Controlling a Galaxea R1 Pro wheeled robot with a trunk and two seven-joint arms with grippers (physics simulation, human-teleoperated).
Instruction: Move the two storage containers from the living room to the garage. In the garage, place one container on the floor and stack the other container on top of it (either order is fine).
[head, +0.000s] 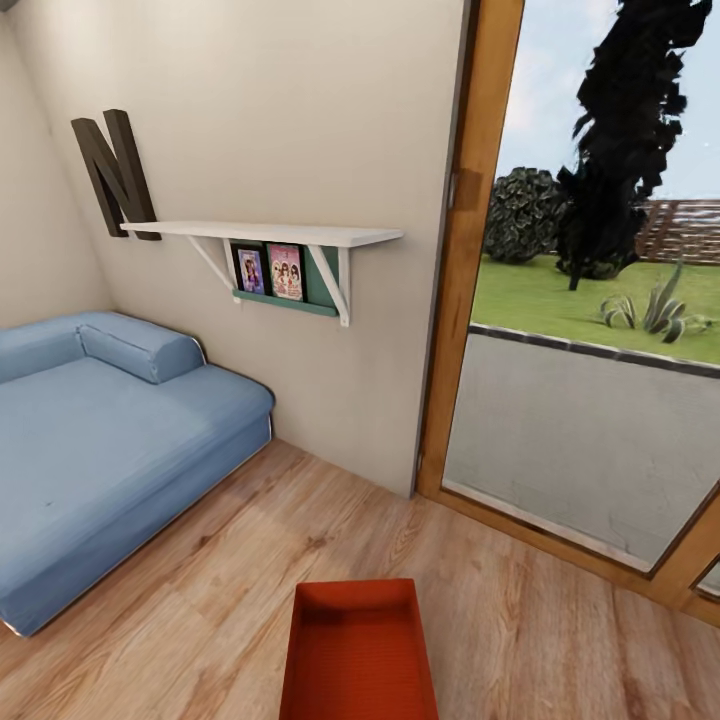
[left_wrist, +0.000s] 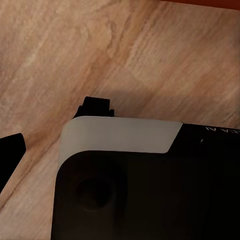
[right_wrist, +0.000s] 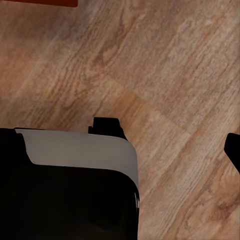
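Orange-red storage container (head: 358, 655) sits on the wood-plank floor (head: 200, 610), near the blue sofa (head: 100, 450), with a glass door (head: 590, 400) just beyond. Left gripper (left_wrist: 55, 130) and right gripper (right_wrist: 170, 135) hang over floorboards; jaw spread cannot be told.

A beige wall (head: 250, 120) carries a white shelf (head: 265, 234) with a dark letter N (head: 115, 172) leaning on it and picture books (head: 270, 271) below. A blue sofa (head: 95, 440) stands on light wood-plank floor (head: 200, 590). A wood-framed glass door (head: 590, 330) shows sunlit lawn and trees.
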